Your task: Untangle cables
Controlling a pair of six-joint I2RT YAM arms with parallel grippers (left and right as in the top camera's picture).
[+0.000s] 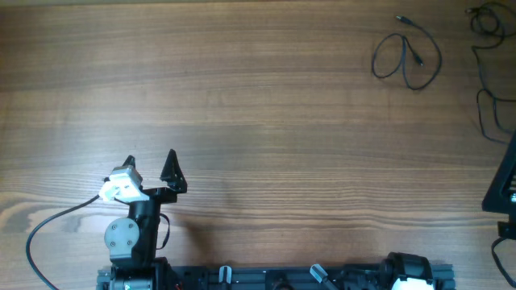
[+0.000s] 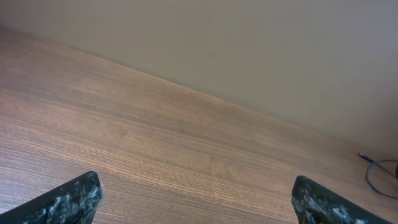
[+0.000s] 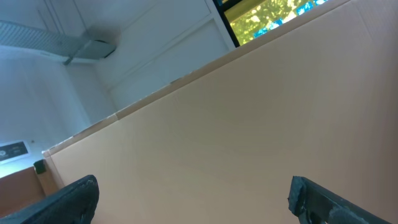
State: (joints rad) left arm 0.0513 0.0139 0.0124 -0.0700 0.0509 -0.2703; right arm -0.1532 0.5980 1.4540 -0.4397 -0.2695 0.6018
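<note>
The cables lie at the table's far right. One thin black cable (image 1: pixel 407 56) forms a loose loop with small plug ends. More cable strands (image 1: pixel 490 97) trail along the right edge. A bit of cable loop (image 2: pixel 380 173) shows at the right of the left wrist view. My left gripper (image 1: pixel 151 161) (image 2: pixel 196 194) hovers near the front left, open, with only bare wood between its fingers, far from the cables. My right gripper (image 3: pixel 193 194) is open and empty and faces a beige board, with no table in its view.
The wooden table (image 1: pixel 242 97) runs back to a beige wall (image 2: pixel 261 50). A thick arm cable (image 1: pixel 40 234) curves at the front left. A black arm part (image 1: pixel 501 189) juts in at the right edge, near the strands. The arm bases (image 1: pixel 282 278) line the front edge.
</note>
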